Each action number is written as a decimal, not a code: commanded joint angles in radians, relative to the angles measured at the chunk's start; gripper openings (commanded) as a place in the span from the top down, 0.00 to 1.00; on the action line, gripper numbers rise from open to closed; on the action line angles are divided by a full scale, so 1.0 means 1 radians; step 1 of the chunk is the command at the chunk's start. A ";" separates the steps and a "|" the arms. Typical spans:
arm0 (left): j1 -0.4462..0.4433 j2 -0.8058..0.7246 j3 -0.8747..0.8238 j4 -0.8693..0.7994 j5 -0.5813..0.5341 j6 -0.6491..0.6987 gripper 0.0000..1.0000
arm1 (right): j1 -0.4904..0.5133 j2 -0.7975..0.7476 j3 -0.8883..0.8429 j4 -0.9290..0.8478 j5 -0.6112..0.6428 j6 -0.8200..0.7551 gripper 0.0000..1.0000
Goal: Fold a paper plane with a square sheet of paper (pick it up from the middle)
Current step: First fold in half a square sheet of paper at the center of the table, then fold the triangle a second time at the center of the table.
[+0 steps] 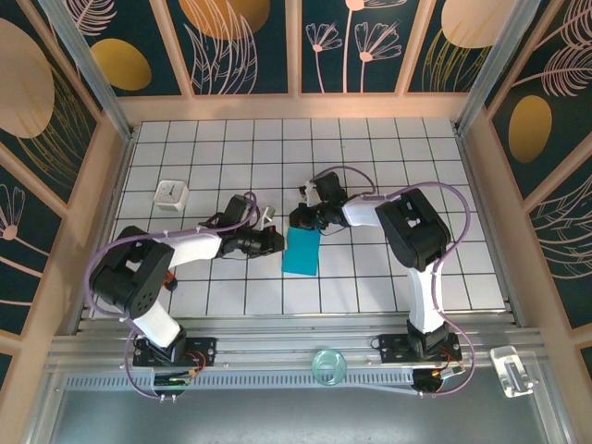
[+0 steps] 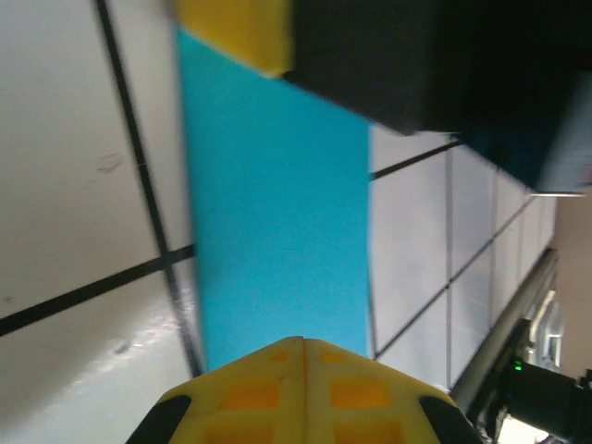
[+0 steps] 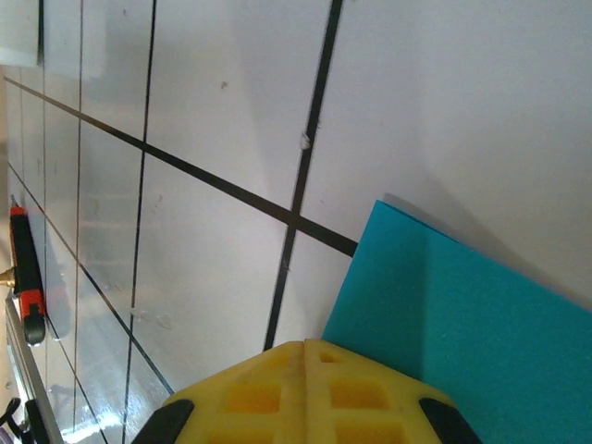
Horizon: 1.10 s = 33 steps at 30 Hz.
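the teal sheet of paper lies flat on the white-tiled tabletop between the two arms. from above it shows as a rectangle, longer near-to-far than across. the left pincer is pressed together at the sheet's left edge. the right pincer – also pressed together – sits at its far edge. whether either one nips the paper i cannot tell. a small white cube stands well off to the left.
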 commanded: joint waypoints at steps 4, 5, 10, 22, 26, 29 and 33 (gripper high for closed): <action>-0.039 0.028 -0.053 0.072 -0.038 -0.036 1.00 | -0.066 -0.098 0.021 -0.126 -0.079 -0.064 0.98; -0.050 0.030 -0.064 0.095 -0.037 -0.055 1.00 | -0.075 -0.117 0.015 -0.132 -0.090 -0.068 0.97; -0.106 0.013 -0.130 0.209 -0.053 -0.165 1.00 | -0.125 -0.224 -0.061 -0.163 -0.097 -0.095 0.94; -0.146 -0.096 -0.112 0.212 -0.040 -0.167 0.81 | -0.122 -0.652 -0.428 -0.262 0.082 -0.030 0.78; -0.125 -0.007 -0.028 0.133 -0.068 -0.118 0.88 | -0.035 -0.734 -0.514 -0.219 0.145 0.081 0.71; -0.120 0.040 0.019 0.072 -0.090 -0.062 0.95 | 0.018 -0.745 -0.569 -0.165 0.175 0.162 0.58; -0.120 0.074 0.023 0.033 -0.109 -0.031 0.99 | 0.085 -0.731 -0.608 -0.108 0.215 0.231 0.55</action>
